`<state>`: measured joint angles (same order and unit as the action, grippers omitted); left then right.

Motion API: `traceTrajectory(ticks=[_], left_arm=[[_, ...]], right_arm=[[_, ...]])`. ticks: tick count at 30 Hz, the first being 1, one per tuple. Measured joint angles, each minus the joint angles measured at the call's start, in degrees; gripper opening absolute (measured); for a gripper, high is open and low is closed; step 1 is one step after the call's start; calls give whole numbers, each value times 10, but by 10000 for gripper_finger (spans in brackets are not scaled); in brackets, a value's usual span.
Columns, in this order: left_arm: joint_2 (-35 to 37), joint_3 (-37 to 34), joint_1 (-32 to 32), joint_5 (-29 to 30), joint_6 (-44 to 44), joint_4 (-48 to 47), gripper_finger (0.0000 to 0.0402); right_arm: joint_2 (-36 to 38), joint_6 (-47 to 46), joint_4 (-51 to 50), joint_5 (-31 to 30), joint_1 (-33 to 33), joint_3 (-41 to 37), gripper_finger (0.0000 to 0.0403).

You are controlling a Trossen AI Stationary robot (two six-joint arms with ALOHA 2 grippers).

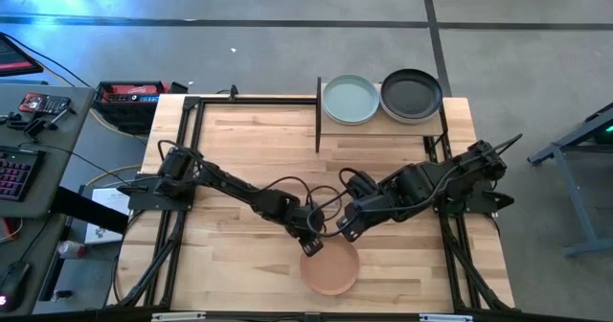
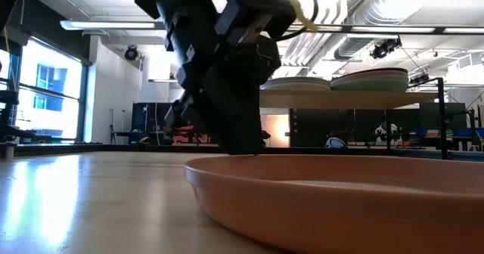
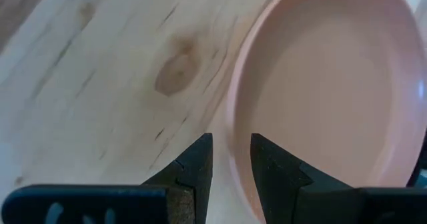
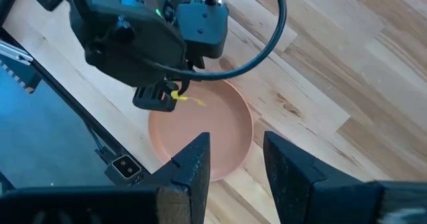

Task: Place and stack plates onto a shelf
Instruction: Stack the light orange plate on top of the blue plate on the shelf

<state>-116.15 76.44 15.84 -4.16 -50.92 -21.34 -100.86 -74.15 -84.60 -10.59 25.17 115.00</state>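
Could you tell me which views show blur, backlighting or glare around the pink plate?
Low view: the pink plate sits very near the lens with a soft rim, and the left gripper is a dark silhouette against bright windows and ceiling lights. Left wrist view: the table and plate look blurred, and a faint sheen marks the plate's far rim. High view: even light, no strong glare.

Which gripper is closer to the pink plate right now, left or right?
Left. The left gripper is down at the pink plate's rim, fingers slightly apart. The right gripper hangs higher, off beside the plate, open.
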Motion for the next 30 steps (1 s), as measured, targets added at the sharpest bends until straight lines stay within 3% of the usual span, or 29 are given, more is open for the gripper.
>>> traceTrajectory(ticks=[24, 30], left_arm=[[-25, 2, 3, 4, 16, 3, 88], [-25, 1, 3, 0, 38, -1, 44]], right_arm=[[0, 2, 0, -4, 0, 0, 117], [0, 2, 0, -10, 0, 0, 117]])
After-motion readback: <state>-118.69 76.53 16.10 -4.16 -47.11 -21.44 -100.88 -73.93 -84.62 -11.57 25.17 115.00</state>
